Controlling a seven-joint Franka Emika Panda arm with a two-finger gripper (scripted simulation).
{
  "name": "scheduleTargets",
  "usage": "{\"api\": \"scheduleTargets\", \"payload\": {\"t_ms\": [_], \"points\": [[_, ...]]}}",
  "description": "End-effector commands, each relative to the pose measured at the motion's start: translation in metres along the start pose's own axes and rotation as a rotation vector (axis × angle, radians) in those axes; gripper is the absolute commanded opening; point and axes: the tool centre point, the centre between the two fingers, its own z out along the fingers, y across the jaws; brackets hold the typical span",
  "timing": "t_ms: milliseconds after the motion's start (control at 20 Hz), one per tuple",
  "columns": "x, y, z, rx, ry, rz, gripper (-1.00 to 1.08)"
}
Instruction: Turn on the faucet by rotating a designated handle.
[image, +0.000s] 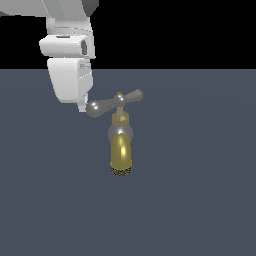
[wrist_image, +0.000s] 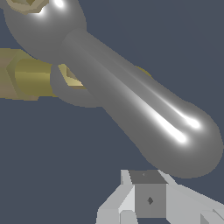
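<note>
The faucet (image: 120, 150) stands mid-scene, with a brass-gold spout pointing down under a silver rounded body. On its gold stem sits the handle (image: 114, 102), a silver-grey crossbar that slants with its end on the exterior view's left lower. My gripper (image: 82, 105) hangs just off that lower bulbous end, touching or nearly touching it. The wrist view fills with the handle (wrist_image: 131, 100), its rounded end close in front of my gripper (wrist_image: 148, 200). The fingers are pressed together and hold nothing. Part of the gold stem (wrist_image: 26, 78) shows behind the bar.
A flat dark blue-grey floor (image: 200, 200) spreads around the faucet, under a black background. My white arm (image: 67, 47) comes down from the upper part of the exterior view's left.
</note>
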Motion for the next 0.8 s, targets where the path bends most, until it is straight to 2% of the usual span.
{"api": "scheduleTargets", "payload": {"t_ms": [0,750], "points": [[0.015,0.007,0.001,-0.005,0.002,0.020,-1.00],[0.039,0.042,0.000,-0.008,0.001,0.018,-1.00]]}}
